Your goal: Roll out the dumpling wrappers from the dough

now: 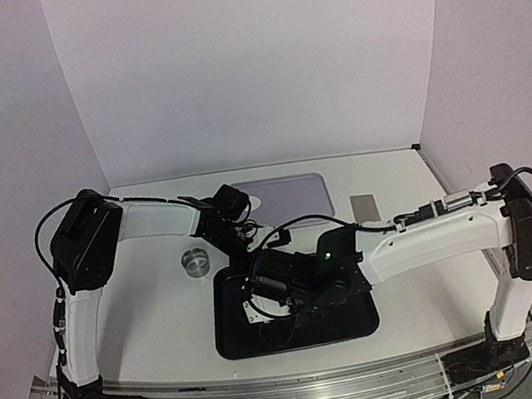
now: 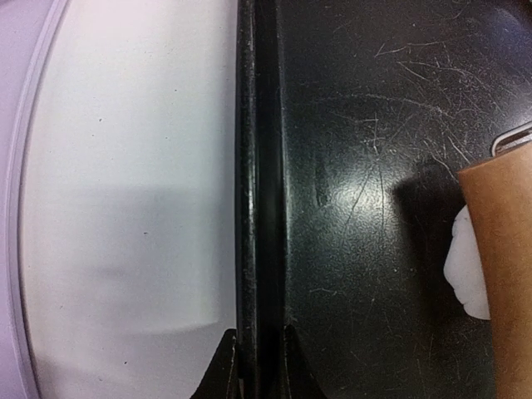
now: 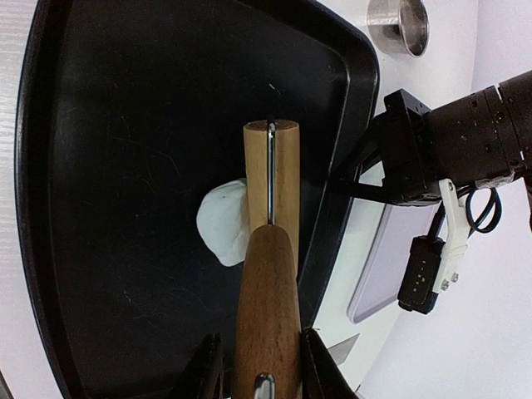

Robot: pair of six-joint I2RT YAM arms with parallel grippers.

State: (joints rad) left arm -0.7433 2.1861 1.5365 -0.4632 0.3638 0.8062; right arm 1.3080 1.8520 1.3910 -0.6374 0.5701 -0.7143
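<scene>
Right wrist view: right gripper (image 3: 262, 370) clamped on the rolling pin (image 3: 268, 274) handle, roller pressing the dough (image 3: 221, 223), which bulges out at its 9 o'clock, mid black tray (image 3: 125, 125). At the tray's 3 o'clock rim, left gripper (image 2: 258, 370) pinches nearly closed, likely anchoring it against rolling.

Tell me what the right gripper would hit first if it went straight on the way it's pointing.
The right gripper holds the wooden roller, whose tip leads. Ahead lies bare floor of the black tray, then its rim; the dough sits to one side. Depth is unclear.
</scene>
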